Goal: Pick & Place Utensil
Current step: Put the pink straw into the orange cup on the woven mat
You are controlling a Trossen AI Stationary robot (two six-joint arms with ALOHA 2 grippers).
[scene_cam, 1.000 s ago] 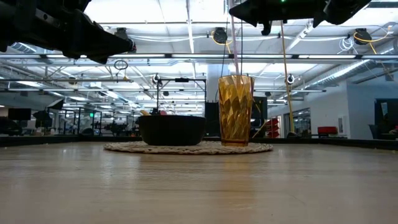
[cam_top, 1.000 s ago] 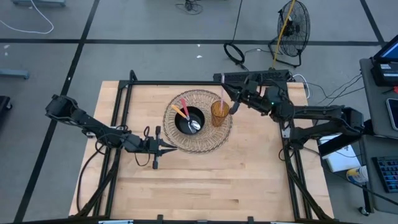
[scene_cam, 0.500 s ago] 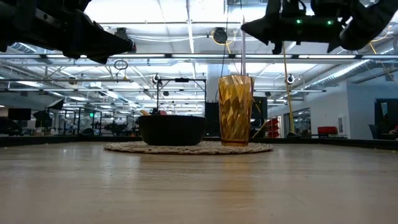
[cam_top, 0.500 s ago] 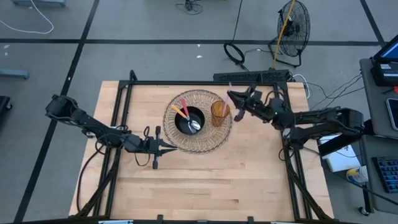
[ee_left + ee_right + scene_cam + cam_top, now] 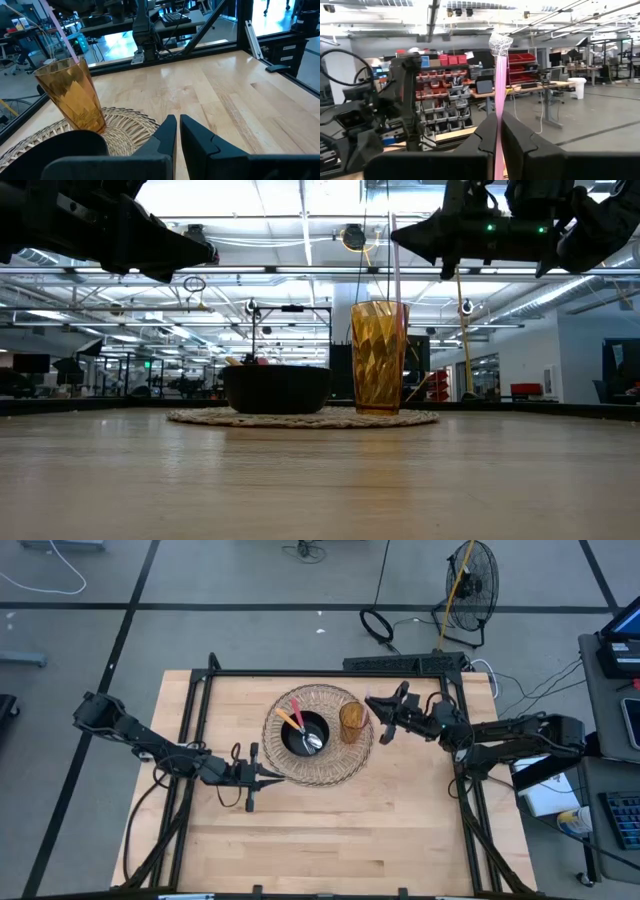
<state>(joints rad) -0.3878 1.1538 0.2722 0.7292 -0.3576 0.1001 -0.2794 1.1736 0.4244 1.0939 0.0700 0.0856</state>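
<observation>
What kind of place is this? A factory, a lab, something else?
Probably a robotics lab or workshop in a big industrial hall. Shelves of red storage bins and work desks stand behind, a floor fan and loose cables lie on the concrete floor, and the wooden table carries two robot arms.

Tumbler [image 5: 379, 357]: amber, translucent, faceted in a diamond pattern. Utensil [image 5: 499, 95]: pale pink handle, with a clear, glinting end. Bowl [image 5: 276, 389]: black, plain. Round mat [image 5: 345, 762]: pale straw colour, woven in open radiating loops. Utensils in the bowl [image 5: 290, 719]: one orange handle, one pink-red handle, one silver spoon head. Table [image 5: 330, 830]: light wood planks with visible grain, framed in black rails. Both arms: dark, near black.
</observation>
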